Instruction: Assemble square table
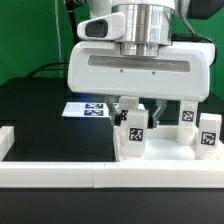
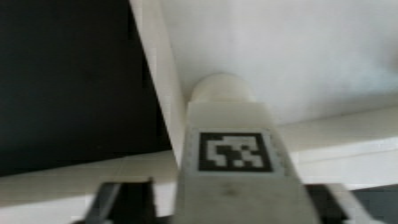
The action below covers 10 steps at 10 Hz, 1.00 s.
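The square tabletop [image 1: 165,152] is a white tray-like plate lying at the exterior view's lower right. One white tagged leg [image 1: 133,131] stands upright at its near left corner. My gripper [image 1: 136,108] is right above that leg, its fingers closing around the leg's upper part. In the wrist view the same leg [image 2: 231,140] runs between my fingers [image 2: 125,202], tag facing the camera, and my gripper [image 2: 231,205] does not yet hold its sides. The tabletop [image 2: 294,60] lies beyond it. Two more legs [image 1: 186,114] [image 1: 208,136] stand at the right.
The marker board [image 1: 86,108] lies flat on the black table behind the tabletop. White border rails [image 1: 50,172] run along the front and left edge. The black table surface [image 2: 63,90] shows beside the tabletop.
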Available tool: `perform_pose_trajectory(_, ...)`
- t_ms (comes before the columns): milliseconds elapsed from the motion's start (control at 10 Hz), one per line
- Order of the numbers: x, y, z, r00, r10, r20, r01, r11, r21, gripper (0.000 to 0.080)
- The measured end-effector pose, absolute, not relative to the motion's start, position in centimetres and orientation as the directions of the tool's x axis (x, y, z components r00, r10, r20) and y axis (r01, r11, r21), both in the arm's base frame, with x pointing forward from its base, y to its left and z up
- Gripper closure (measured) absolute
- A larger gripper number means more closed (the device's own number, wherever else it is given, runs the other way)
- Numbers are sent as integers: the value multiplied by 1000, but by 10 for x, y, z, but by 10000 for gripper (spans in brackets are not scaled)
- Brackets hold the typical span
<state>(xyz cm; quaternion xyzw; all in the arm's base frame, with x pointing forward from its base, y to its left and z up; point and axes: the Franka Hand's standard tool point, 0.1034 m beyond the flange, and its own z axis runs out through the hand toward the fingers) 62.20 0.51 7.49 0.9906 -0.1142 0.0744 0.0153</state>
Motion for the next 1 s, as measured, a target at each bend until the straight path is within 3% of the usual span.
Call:
perform_pose_trajectory(100, 622, 5, 75, 948, -281, 151, -285, -959, 5, 511)
perform_pose_trajectory(400, 621, 5, 74, 808, -573, 136, -573, -819, -44, 511)
perform_pose_trajectory(600, 621, 6, 73, 592, -800, 96, -794, -600, -97, 511)
perform_pose_trajectory(1000, 622, 15, 72, -9, -998, -56, -992, 16, -129, 511)
